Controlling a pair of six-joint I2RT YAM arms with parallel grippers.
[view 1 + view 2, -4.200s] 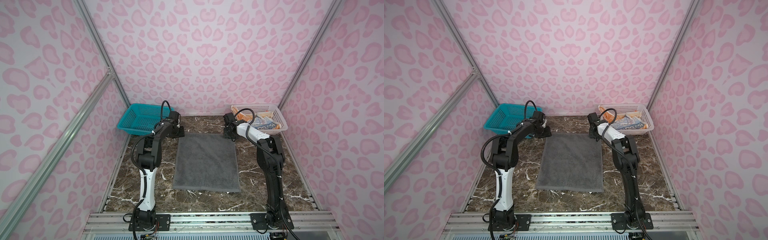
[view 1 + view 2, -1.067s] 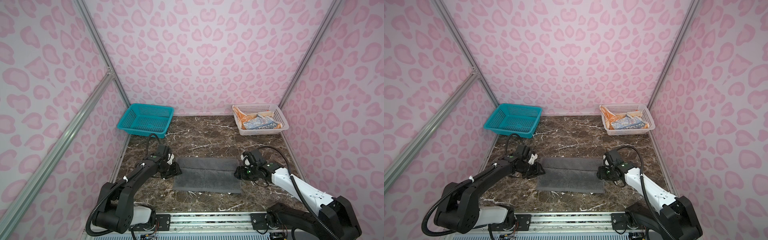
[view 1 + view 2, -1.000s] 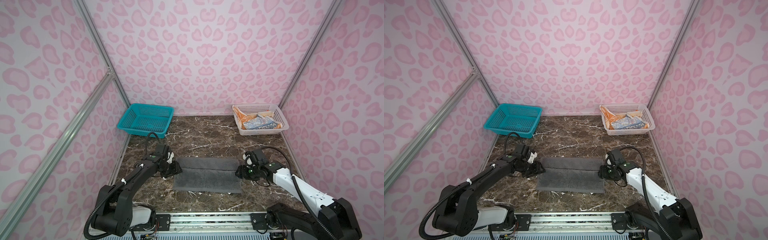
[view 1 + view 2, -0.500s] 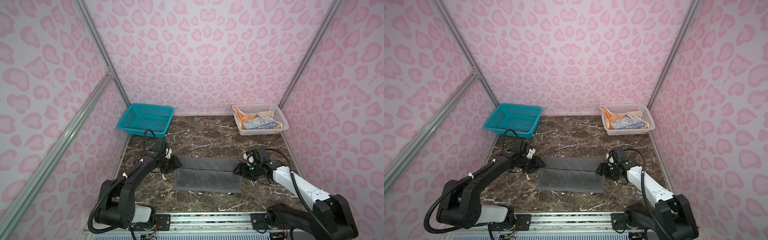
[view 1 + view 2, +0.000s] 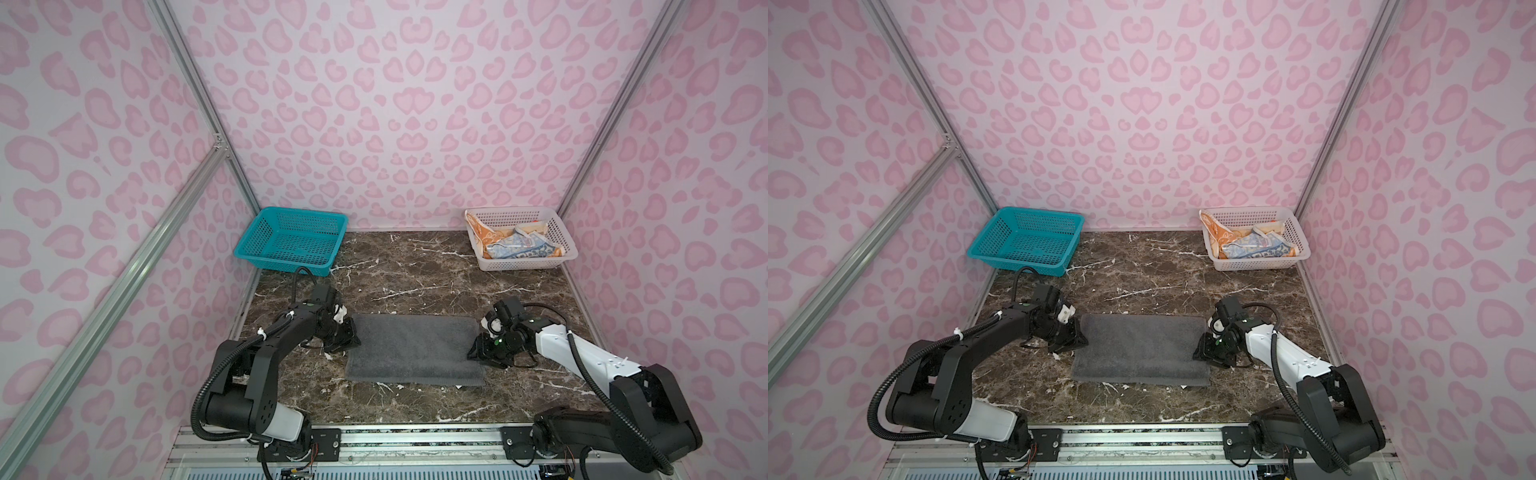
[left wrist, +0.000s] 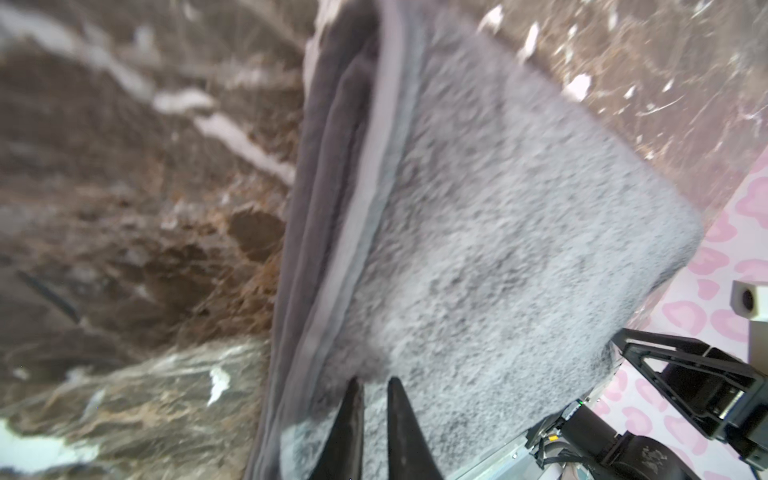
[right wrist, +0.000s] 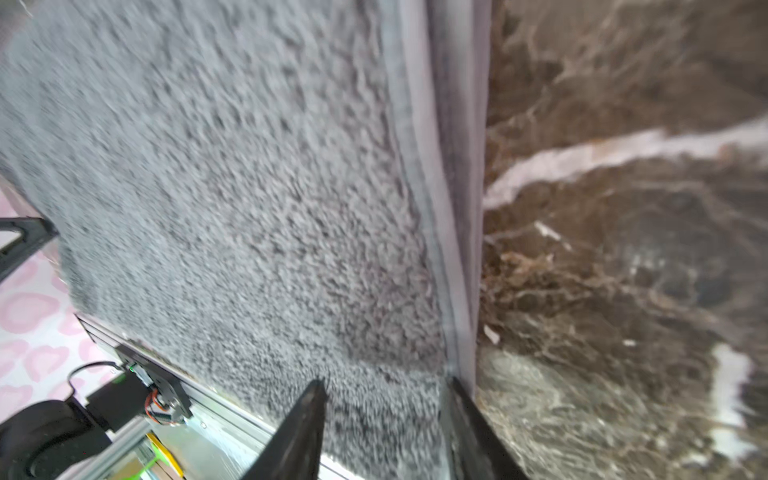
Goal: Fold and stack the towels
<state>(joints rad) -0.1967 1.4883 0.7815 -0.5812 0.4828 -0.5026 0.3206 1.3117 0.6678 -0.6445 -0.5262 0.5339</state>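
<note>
- We saw the dark grey terry towel [image 5: 413, 349] [image 5: 1140, 351] lying flat on the brown marble tabletop [image 5: 415, 282], near the front rail and between the two arms, with its long side running left to right.
- In the left wrist view its edge showed several layers stacked one over another [image 6: 332, 208], so it lay folded.
- The left gripper [image 5: 349, 336] [image 5: 1079, 334] sat at the towel's left edge. In its wrist view [image 6: 374, 380] the two black fingers [image 6: 353, 415] stood almost together, over the grey pile just inside the hem, with nothing pinched between them yet.
- The right gripper [image 5: 476, 347] [image 5: 1200, 351] sat low at the towel's right edge. In its wrist view [image 7: 386, 382] the fingers [image 7: 303, 428] stood well apart, one over the terry and one at the hem beside the marble. The edge lay between them, and we could not tell whether they pressed on it.
- The orange towel [image 5: 478, 235] and the multicolour towel [image 5: 523, 249] lay crumpled in the white basket [image 5: 523, 266] at the far right corner.
- The teal basket [image 5: 299, 212] stood at the far left corner, well apart from the grey towel.
</note>
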